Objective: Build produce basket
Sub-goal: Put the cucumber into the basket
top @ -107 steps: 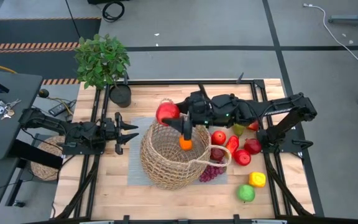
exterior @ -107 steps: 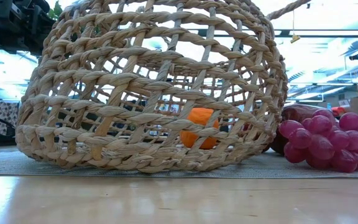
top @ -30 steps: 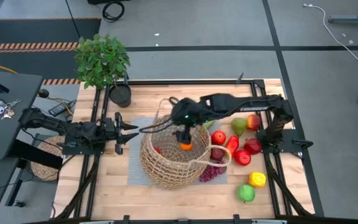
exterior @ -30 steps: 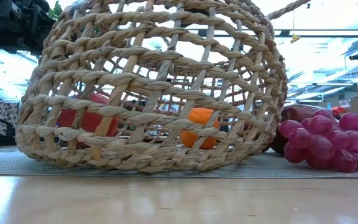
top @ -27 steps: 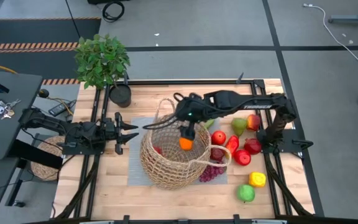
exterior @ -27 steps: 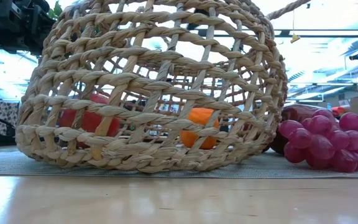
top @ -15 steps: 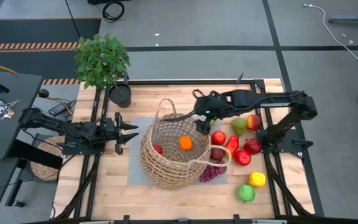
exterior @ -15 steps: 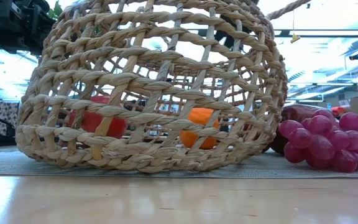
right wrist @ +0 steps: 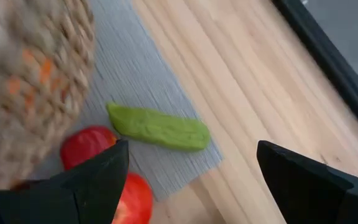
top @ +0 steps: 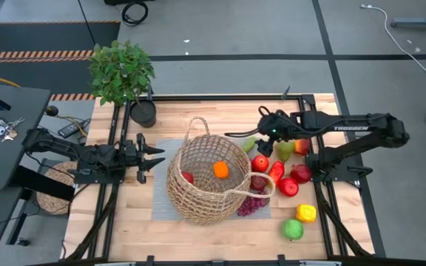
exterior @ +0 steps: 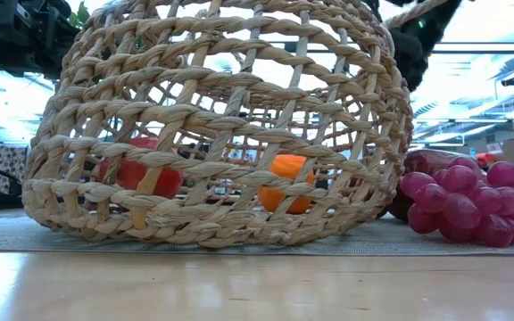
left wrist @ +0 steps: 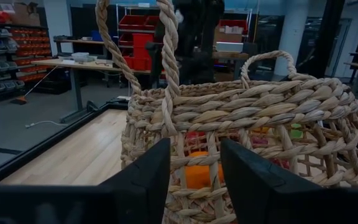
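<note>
Basket (top: 205, 181): on grey mat, mid-surface; holds orange (top: 220, 170) and red piece (top: 188, 177).
Right hand (top: 263, 148): fingers spread, empty, above loose produce (top: 287, 177) beside basket.
Left hand (top: 150, 157): parted, empty, beside basket.

The right arm reaches in from the right side toward the basket (top: 207, 177). Its pincer (top: 265, 138) hangs just right of the basket rim, at the far side, with the two fingers spread wide and nothing between them. The left arm lies low, left of the basket. Its pincer (top: 152, 156) points at the basket wall, fingers apart, holding nothing.
</note>
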